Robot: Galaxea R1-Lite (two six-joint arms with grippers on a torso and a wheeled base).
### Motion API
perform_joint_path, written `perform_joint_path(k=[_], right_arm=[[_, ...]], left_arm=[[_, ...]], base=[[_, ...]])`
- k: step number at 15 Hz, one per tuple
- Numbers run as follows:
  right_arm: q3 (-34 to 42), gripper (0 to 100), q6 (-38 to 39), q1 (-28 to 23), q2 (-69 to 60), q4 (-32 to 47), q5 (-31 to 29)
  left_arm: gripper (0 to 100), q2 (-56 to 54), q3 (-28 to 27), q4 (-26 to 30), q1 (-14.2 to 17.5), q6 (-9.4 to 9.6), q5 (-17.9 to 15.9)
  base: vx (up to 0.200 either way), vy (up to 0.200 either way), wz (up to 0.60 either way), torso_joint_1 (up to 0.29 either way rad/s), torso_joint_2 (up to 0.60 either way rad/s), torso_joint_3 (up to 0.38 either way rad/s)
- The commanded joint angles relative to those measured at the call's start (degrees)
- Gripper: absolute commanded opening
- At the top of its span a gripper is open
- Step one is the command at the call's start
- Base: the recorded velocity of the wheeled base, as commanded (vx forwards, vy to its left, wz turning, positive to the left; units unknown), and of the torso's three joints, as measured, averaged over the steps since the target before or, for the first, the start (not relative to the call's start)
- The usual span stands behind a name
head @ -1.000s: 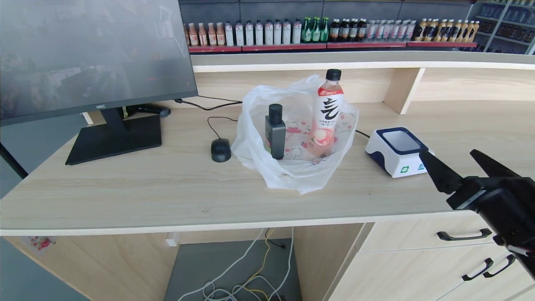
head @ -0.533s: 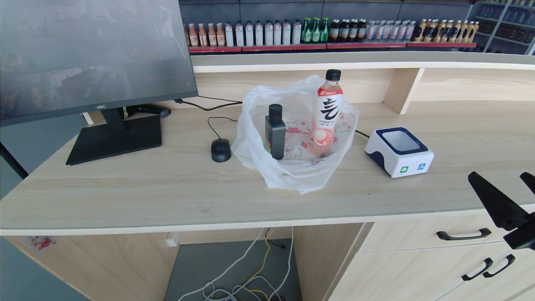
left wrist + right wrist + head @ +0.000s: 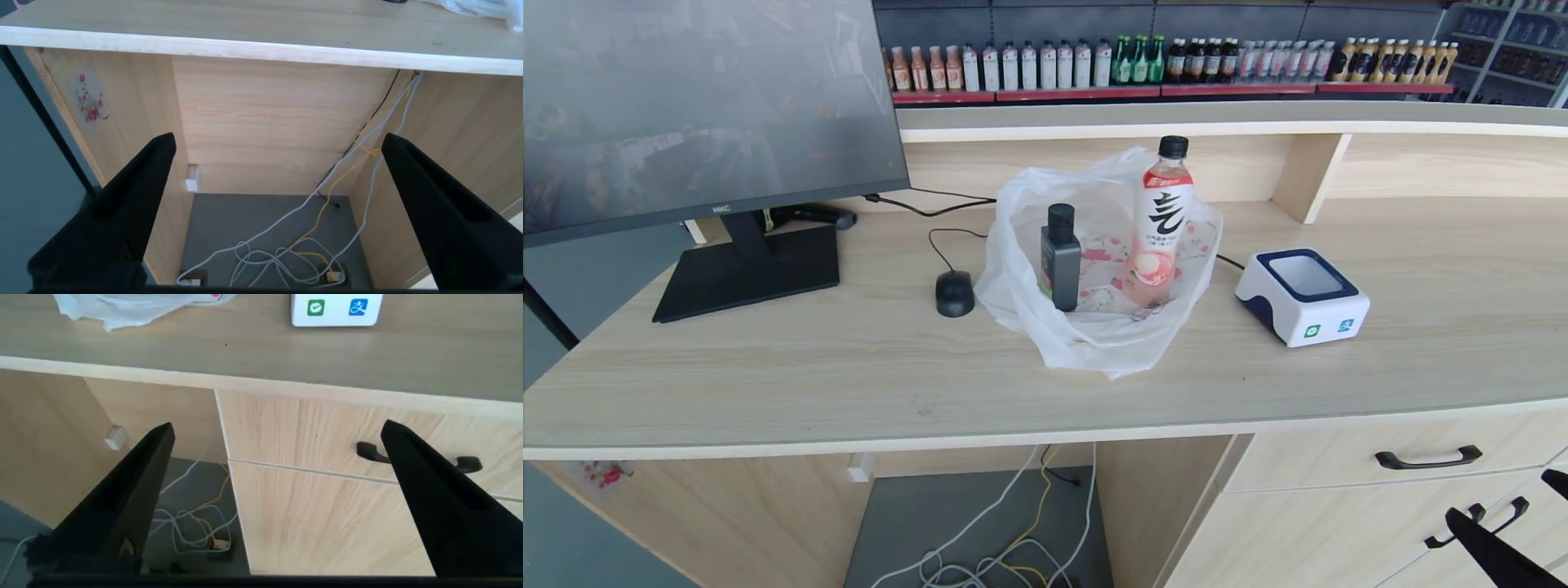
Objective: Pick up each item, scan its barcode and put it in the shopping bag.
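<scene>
Pulled the right gripper (image 3: 1497,493) away from beside the scanner (image 3: 1303,298) and down past the front edge of the table (image 3: 768,384) within the last second. Now low in front of the drawers (image 3: 1323,514), fingers spread wide apart and carrying nothing. Left gripper (image 3: 278,139) likewise in front of the table edge, facing the open knee space with its loose cables (image 3: 270,253), fingers also wide apart and empty. No shift in anything on the table over that second. Shopping bag (image 3: 1013,245) standing open mid-table, just beside the scanner. Inside it, upright and a little apart, the dark bottle (image 3: 1061,261) and the tall pink drink bottle (image 3: 1162,220), its cap rising above the bag's rim. Reads as a withdrawal after a drop-off rather than a reach for something new. With both bottles bagged and both grippers empty and lowered, probably the end of the job, with nothing left but settling the arms at rest.
</scene>
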Motion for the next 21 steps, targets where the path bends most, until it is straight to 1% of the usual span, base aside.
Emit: perform_joint_path(k=[1,2,3,5,6,9,11,12,13,14,15,17,18,19,20,21], right_arm=[[0.0,100,-1.4,3.5,-21.0,19.2,0.0],[-0.1,100,-1.4,3.5,-25.8,24.4,0.0],[-0.1,100,-1.5,3.6,-29.0,27.9,0.0],[-0.1,100,-1.4,3.6,-31.4,30.5,0.1],[-0.2,100,-1.4,3.6,-35.1,34.6,0.2],[-0.4,100,1.1,4.0,-35.4,35.3,0.4],[-0.4,100,1.0,6.3,-35.6,35.4,0.5],[-0.4,100,1.6,5.0,-35.5,35.5,-1.6],[-0.4,100,2.7,-0.1,-33.9,35.5,-4.3],[-0.4,100,2.7,-3.0,-32.9,35.5,-4.2],[-0.4,100,2.7,-7.4,-32.3,35.5,-4.2],[-0.4,100,2.7,-14.6,-34.6,35.5,-4.2],[-0.4,100,3.0,-16.1,-35.3,35.3,-4.4],[-0.4,100,5.2,-16.3,-35.3,35.3,-5.5],[-0.4,100,5.7,-16.9,-35.3,35.5,-5.9],[-0.4,100,5.9,-19.3,-34.6,35.5,-5.9]], left_arm=[[100,0.0,0.0,0.0,0.0,0.00,0.0],[100,0.0,0.0,0.0,0.0,-0.09,0.0],[100,0.0,0.0,0.0,0.1,-0.09,0.0],[100,0.0,0.0,0.0,0.1,-0.09,0.0],[100,0.0,0.0,0.0,0.0,-0.09,0.0],[100,0.0,0.0,0.0,0.0,-0.09,0.0],[100,0.0,0.0,0.0,0.0,-0.09,0.0],[100,0.0,0.0,0.0,0.0,-0.09,0.0],[100,0.0,0.0,0.0,0.0,-0.09,0.0],[100,0.0,0.0,0.0,0.1,-0.09,0.0],[100,0.0,0.0,0.0,0.0,-0.09,0.0],[100,0.0,0.0,0.0,0.1,-0.18,0.0],[100,0.0,0.0,0.0,0.1,-0.18,0.0],[100,0.0,0.0,0.0,0.1,-0.18,0.0],[100,0.0,0.0,0.0,0.0,-0.18,0.0],[100,0.0,0.0,0.0,0.1,-0.18,0.0]], base=[[0.000,0.000,0.00,0.000,0.00,0.000],[0.000,0.000,0.00,0.000,0.00,0.000],[0.000,0.000,0.00,0.000,0.00,0.000],[0.000,0.000,0.00,0.000,0.00,0.000],[0.000,0.000,0.00,0.000,0.00,0.000],[0.000,0.000,0.00,0.000,0.00,0.000],[0.000,0.000,0.00,0.000,0.00,0.000],[0.000,0.000,0.00,0.000,0.00,0.000],[0.000,0.000,0.00,0.000,0.00,0.000],[0.000,0.000,0.00,0.000,0.00,0.000],[0.000,0.000,0.00,0.000,0.00,0.000],[0.000,0.000,0.00,0.000,0.00,0.000],[0.000,0.000,0.00,0.000,0.00,0.000],[0.000,0.000,0.00,0.000,0.00,0.000],[0.000,0.000,0.00,0.000,0.00,0.000],[0.000,0.000,0.00,0.000,0.00,0.000]])
